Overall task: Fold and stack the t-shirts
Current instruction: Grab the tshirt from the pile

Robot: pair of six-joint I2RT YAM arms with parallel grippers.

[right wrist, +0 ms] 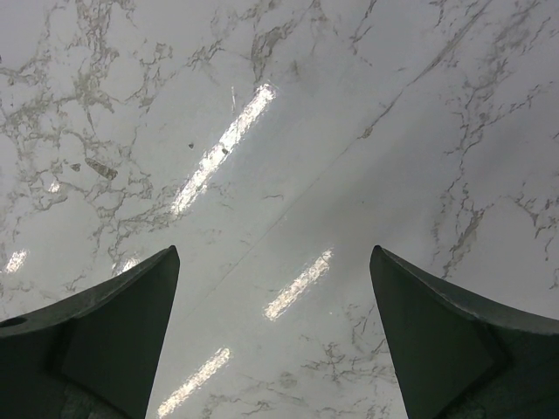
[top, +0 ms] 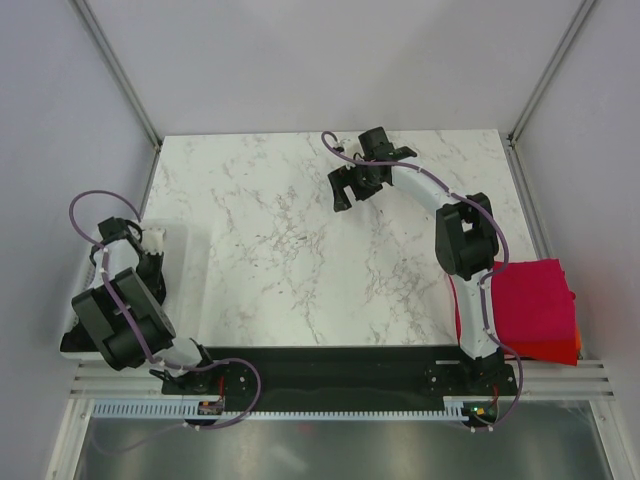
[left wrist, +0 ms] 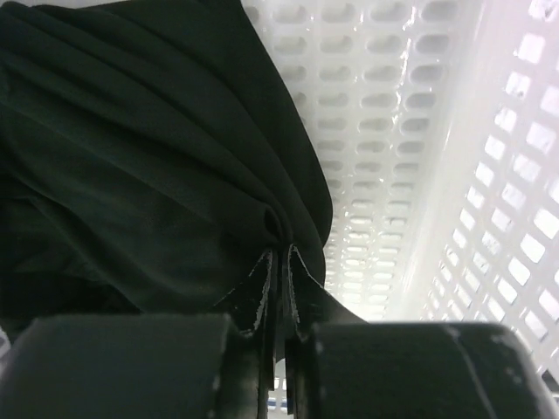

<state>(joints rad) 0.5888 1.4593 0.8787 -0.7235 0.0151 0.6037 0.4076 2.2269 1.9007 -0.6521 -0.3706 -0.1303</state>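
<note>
Looks like the start of a new shirt. The left end effector (left wrist: 281, 255) is clenched on a bunched fold of the black t-shirt (left wrist: 131, 157), which sits down inside the white mesh basket (left wrist: 489, 175). Meanwhile the right end effector (right wrist: 275, 262) is spread wide with nothing in it, hovering over the marble surface (top: 270, 250).

My guess for the next move is to lift the cloth clear of the basket wall, bring it over the surface and spread it flat, probably with the right arm helping.

Count: one black tee, one folded magenta-red t-shirt (top: 530, 295) that seems to lie on one orange-red t-shirt (top: 560, 352) at the right edge, and one basket.
</note>
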